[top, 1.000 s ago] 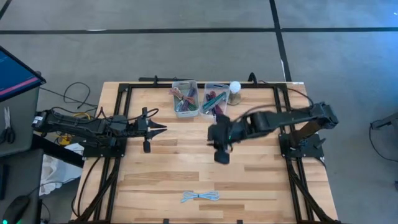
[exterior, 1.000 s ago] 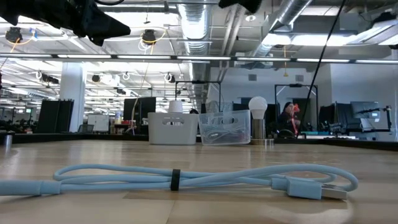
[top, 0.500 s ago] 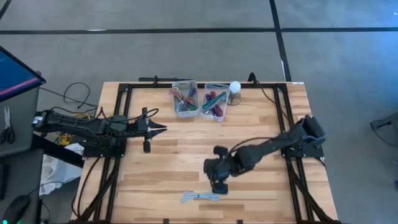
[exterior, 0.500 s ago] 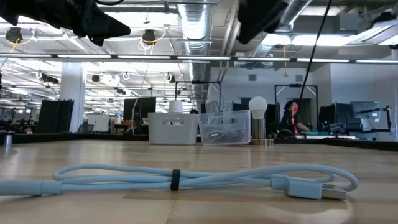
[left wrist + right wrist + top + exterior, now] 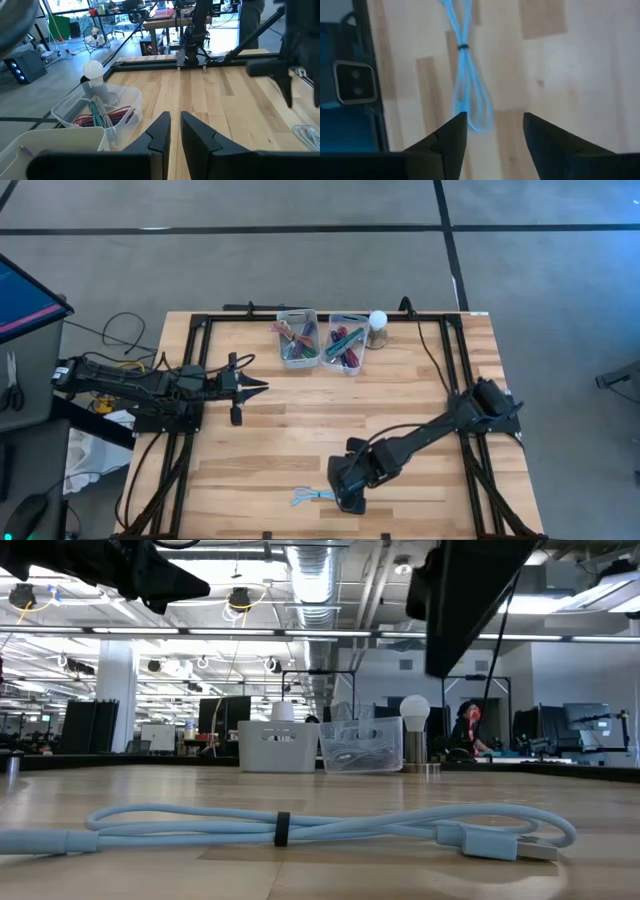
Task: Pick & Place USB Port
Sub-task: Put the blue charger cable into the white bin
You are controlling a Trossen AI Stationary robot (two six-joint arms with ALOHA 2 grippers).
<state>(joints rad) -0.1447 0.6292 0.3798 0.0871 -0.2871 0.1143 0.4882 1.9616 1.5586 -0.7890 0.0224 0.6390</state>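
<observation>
Grey floor (image 5: pixel 300 260), exposed ceiling ducts (image 5: pixel 310 570)

1 white and 1 clear bin (image 5: pixel 299 338) of cables, white bulb (image 5: pixel 378 320), wooden table (image 5: pixel 290 440)

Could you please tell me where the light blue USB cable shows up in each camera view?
High view: light blue USB cable at the table's front edge, beside the right gripper.
Low view: cable across the foreground.
Left wrist view: loops at the far right edge.
Right wrist view: cable ahead of the open fingers.
Shared landmark: its black tie.
</observation>
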